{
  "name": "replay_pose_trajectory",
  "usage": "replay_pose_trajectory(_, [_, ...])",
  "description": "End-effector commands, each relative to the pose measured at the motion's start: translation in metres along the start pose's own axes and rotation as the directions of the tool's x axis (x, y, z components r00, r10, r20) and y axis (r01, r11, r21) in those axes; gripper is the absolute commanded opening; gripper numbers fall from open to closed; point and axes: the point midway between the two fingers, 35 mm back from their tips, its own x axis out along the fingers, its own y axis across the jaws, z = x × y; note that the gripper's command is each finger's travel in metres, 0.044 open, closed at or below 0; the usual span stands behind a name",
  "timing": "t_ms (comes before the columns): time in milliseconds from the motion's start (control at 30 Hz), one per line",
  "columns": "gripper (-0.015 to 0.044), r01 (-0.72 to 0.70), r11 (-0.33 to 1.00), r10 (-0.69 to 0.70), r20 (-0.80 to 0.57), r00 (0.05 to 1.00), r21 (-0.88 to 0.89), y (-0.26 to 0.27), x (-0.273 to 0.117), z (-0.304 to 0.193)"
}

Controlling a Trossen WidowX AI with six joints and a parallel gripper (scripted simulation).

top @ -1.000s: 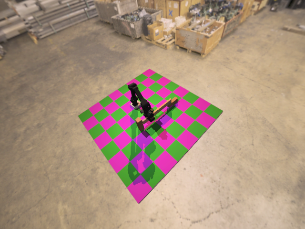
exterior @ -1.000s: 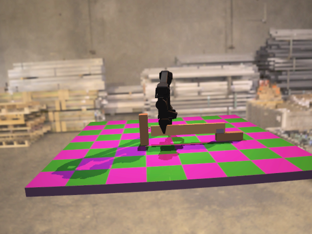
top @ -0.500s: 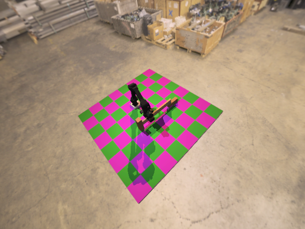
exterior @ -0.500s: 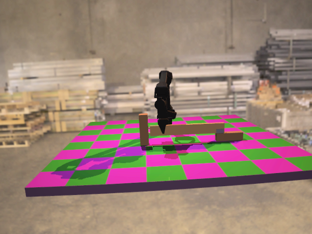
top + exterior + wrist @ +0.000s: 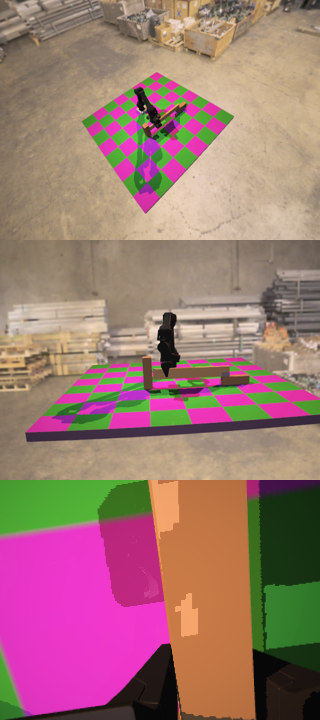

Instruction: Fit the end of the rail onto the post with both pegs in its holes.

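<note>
The bed rail (image 5: 169, 113) (image 5: 196, 372) (image 5: 207, 570) is held above the table and looks about level in the exterior view. Its far end is at the grey bracket (image 5: 225, 374) on the low footboard block (image 5: 182, 107) (image 5: 235, 380). Its near end is beside the upright post (image 5: 147, 130) (image 5: 147, 373), with a very narrow gap showing between them. The pegs and holes cannot be made out. My gripper (image 5: 158, 125) (image 5: 166, 375) (image 5: 192, 650) is shut on the rail near its post end, one finger on each side.
The arm's base (image 5: 141, 111) stands on the checkered table (image 5: 146, 201) (image 5: 170, 418) behind the rail in the top view. Dark shadows of the arm and rail fall across the squares. Crates and stacked material stand in the background.
</note>
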Motion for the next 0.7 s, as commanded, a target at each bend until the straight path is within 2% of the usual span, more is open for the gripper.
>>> replay_pose_trajectory(0, [0.0000,0.005,1.000,-0.005,-0.002,1.000,0.000,-0.0012,-0.0011,-0.0027])
replay_pose_trajectory(600, [0.0000,0.005,1.000,-0.005,-0.003,1.000,0.000,-0.0012,-0.0009,-0.0081])
replay_pose_trajectory(667, [0.0052,0.000,1.000,0.000,0.000,1.000,0.000,0.0001,0.0007,-0.0055])
